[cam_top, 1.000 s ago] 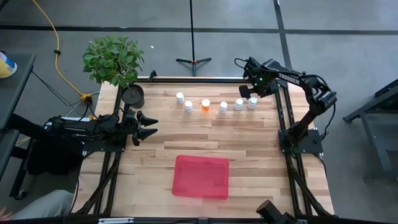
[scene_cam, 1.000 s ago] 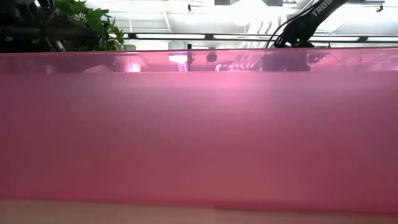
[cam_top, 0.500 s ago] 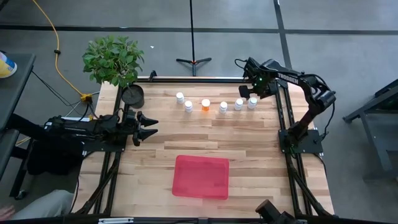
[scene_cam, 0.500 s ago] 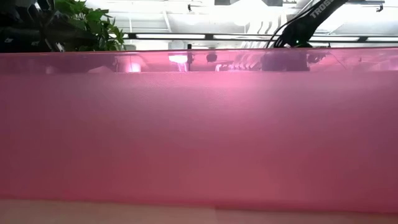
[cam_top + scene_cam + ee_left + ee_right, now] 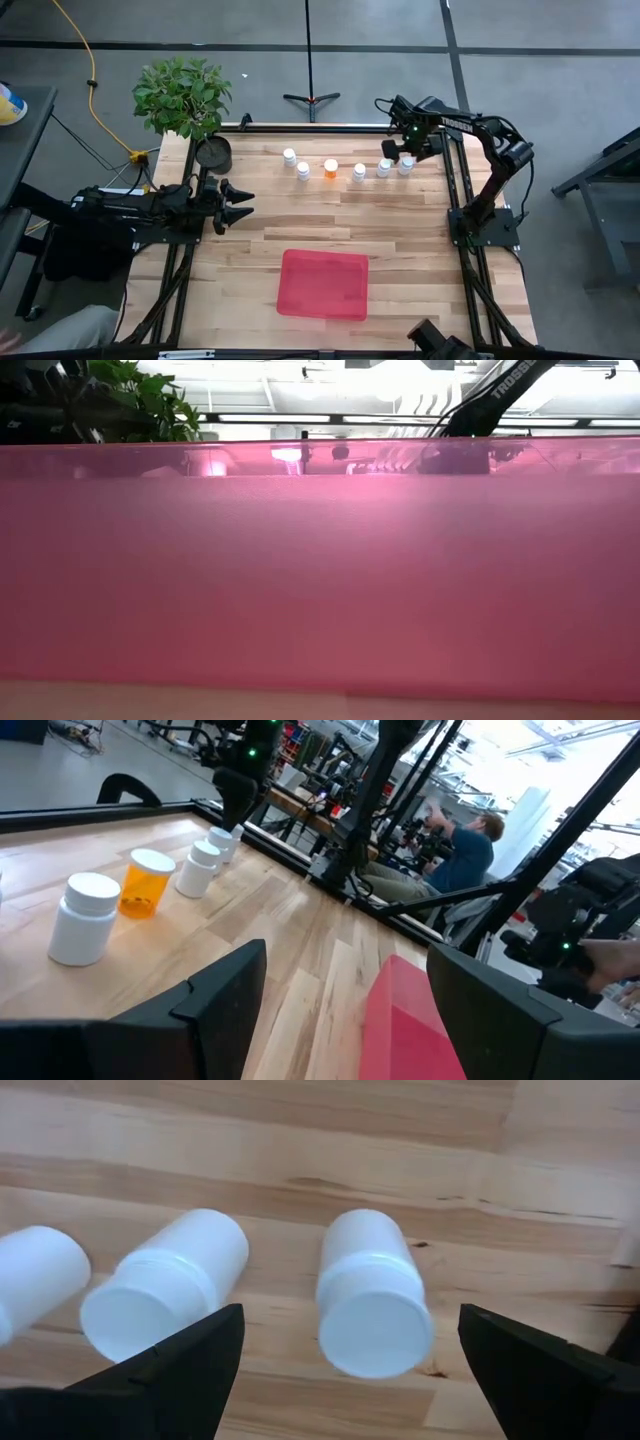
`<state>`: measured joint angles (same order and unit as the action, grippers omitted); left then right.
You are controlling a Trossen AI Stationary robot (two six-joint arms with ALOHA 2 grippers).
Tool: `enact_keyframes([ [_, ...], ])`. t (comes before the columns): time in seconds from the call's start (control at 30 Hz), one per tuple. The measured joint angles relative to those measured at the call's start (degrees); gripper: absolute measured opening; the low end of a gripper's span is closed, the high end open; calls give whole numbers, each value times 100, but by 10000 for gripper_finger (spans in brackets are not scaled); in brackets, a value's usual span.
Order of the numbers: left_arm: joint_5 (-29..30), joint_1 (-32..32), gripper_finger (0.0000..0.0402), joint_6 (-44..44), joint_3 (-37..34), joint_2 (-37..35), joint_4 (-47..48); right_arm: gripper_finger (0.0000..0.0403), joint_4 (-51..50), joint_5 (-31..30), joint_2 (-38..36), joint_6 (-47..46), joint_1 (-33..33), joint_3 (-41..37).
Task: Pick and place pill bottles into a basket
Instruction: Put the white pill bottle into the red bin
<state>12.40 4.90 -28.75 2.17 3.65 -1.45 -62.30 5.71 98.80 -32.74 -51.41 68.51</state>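
While hovering above the far-right end of the row of six small cylindrical plastic pill bottles (image 5: 345, 167), right gripper (image 5: 398, 148) shown with jaws spread wide and empty, centred over the end white bottle with white cap (image 5: 372, 1293). Neighbouring white bottle (image 5: 165, 1298) standing just beside, inside one finger's path. Single orange translucent bottle (image 5: 330, 168) third from the left of the row, all upright on the pale wooden table (image 5: 400, 240). Flat red-pink rectangular plastic basket (image 5: 323, 284) lying well apart, near the front edge, holding nothing. Left gripper (image 5: 238, 204) waiting at the left side, jaws parted, empty. Judged light, rigid and smooth-walled, hence prone to tipping or slipping; best taken across the body just below the cap, with care not to nudge the neighbour.
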Motion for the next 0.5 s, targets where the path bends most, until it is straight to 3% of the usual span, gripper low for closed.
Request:
enact_keyframes([
  [0.3,-1,-1,310,-4,0,1,4,356,-149,-111,0,12,-123,0],
  [0.5,-1,-1,310,-4,2,-1,7,327,-136,-61,0,63,-121,0],
])
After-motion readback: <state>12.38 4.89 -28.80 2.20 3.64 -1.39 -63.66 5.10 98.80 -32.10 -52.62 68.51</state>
